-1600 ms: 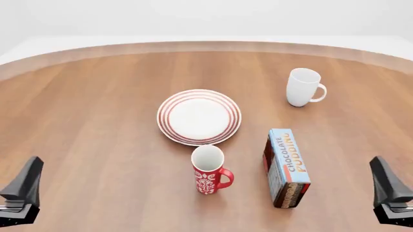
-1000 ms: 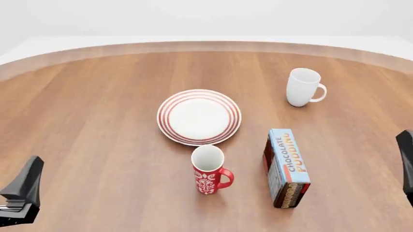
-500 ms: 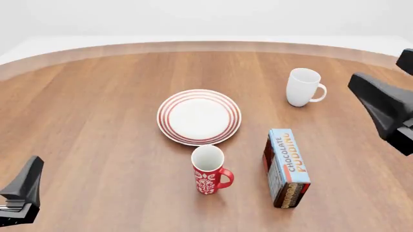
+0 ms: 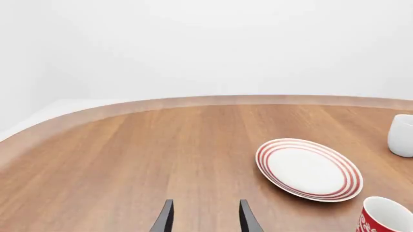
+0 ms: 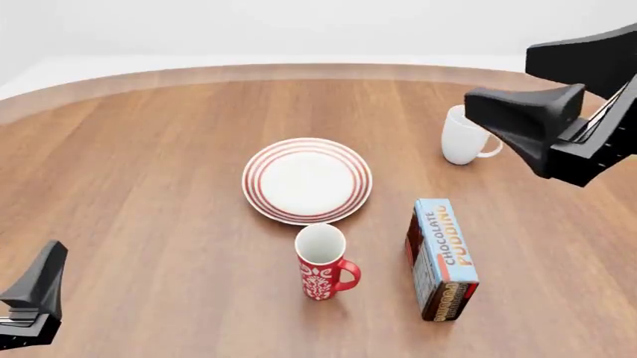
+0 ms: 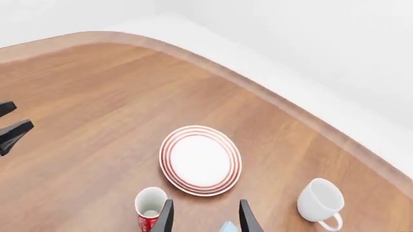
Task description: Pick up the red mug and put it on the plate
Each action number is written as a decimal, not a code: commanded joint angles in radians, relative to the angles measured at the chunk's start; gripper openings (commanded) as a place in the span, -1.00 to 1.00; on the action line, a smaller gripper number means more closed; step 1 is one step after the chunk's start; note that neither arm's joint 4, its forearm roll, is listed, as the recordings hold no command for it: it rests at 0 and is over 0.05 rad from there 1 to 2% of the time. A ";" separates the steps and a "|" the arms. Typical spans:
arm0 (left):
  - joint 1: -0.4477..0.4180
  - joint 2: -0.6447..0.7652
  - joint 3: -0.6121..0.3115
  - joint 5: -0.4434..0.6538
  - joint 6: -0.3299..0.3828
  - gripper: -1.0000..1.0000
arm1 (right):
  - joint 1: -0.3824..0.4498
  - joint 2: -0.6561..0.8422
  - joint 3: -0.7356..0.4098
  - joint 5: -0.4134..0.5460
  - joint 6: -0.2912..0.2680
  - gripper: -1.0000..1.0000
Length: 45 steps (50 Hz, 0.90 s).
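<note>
The red mug (image 5: 324, 265) with its white pattern stands upright just on the near side of the plate (image 5: 256, 177), handle to the right. The right wrist view shows both from high up, the red mug (image 6: 150, 209) beside the plate (image 6: 166, 155). My right gripper (image 5: 508, 86) hangs open high over the table's right side, well away from the mug, and its fingers (image 6: 166, 218) hold nothing. My left gripper (image 5: 40, 289) rests open low at the near left. In the left wrist view, the plate (image 4: 266, 155) and red mug (image 4: 385, 220) lie off to one side of it.
A plain white mug (image 5: 460, 142) stands at the far right, partly covered by my right gripper. A blue chocolate pudding box (image 5: 442, 257) lies right of the red mug. The round wooden table's edge (image 5: 298, 71) curves along the back.
My right arm has risen from the near right corner and swung up and inward over the table's right side. The left arm, the mugs, the plate and the box have not moved.
</note>
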 commanded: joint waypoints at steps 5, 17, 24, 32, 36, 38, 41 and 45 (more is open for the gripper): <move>0.000 0.000 0.000 0.000 0.000 1.00 | 0.055 0.127 -0.112 0.156 -0.007 1.00; 0.000 0.000 0.000 0.000 0.000 1.00 | 0.092 0.174 -0.125 0.222 0.006 1.00; 0.000 0.000 0.000 0.000 0.000 1.00 | 0.097 0.185 -0.087 0.228 0.030 1.00; 0.000 0.000 0.000 0.000 0.000 1.00 | 0.111 0.213 -0.044 0.199 0.047 1.00; 0.000 0.000 0.000 0.000 0.000 1.00 | 0.117 0.222 -0.038 0.194 0.053 1.00; 0.000 0.000 0.000 0.000 0.000 1.00 | 0.120 0.228 -0.035 0.191 0.057 1.00; 0.000 0.000 0.000 0.000 0.000 1.00 | 0.123 0.237 -0.028 0.185 0.061 1.00; 0.000 0.000 0.000 0.000 0.000 1.00 | 0.138 0.252 -0.005 0.176 0.075 1.00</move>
